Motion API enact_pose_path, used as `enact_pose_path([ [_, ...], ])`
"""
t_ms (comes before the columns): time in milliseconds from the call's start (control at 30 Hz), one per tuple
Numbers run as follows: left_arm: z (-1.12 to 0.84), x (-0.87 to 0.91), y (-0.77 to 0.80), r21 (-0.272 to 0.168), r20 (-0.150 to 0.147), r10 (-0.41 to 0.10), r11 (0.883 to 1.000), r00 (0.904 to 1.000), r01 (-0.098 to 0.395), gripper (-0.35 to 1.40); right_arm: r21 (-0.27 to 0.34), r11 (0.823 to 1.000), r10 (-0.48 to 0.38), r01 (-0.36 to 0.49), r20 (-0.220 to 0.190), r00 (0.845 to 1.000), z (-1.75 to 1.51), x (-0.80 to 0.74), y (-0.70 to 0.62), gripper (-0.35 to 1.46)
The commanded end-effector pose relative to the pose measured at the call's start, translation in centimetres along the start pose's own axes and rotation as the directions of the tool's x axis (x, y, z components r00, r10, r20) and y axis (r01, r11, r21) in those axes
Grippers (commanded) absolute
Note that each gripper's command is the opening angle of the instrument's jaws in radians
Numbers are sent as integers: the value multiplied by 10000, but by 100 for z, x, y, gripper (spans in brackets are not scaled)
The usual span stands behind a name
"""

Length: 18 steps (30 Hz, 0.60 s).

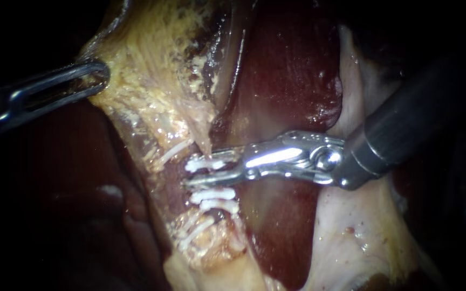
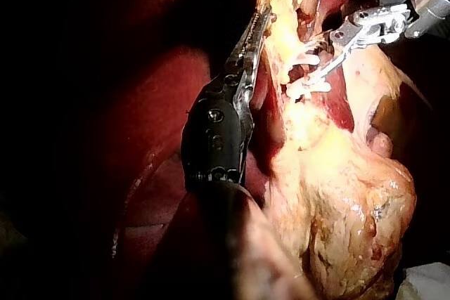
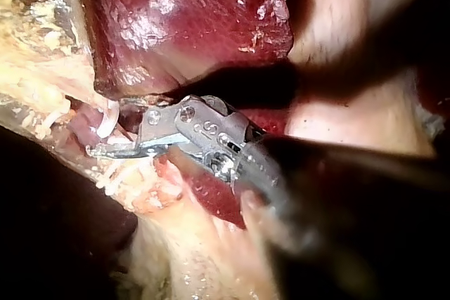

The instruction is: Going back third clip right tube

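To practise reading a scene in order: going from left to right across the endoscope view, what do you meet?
The left instrument → yellow fatty tissue → white clips → right instrument's shaft.

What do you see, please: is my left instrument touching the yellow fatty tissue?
Touching. The endoscope view shows the left instrument gripping the edge of the yellow fatty tissue, with no gap between them.

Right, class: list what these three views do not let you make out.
Endoscope view: left instrument shaft cut off by the edge; tube hidden by clips and yellow tissue.
Right wrist view: right instrument shaft blurred, covering tissue behind.
Left wrist view: liver beside the instrument lost in shadow.
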Motion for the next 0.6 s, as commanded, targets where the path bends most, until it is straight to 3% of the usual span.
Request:
enact_pose_path([
  [33,0,0,0,0,3,2,10000,10000,-2,-35,-17,10000,-92,92,-27,10000,-3,0,-1,60],
  [433,0,1,0,-3,6,4,10000,10000,-4,-35,3,9991,-427,427,-195,9989,-45,6,-4,60],
  [600,0,1,0,-4,7,4,10000,10000,-4,-35,85,9991,-400,403,-391,9984,-38,9,-7,60],
])
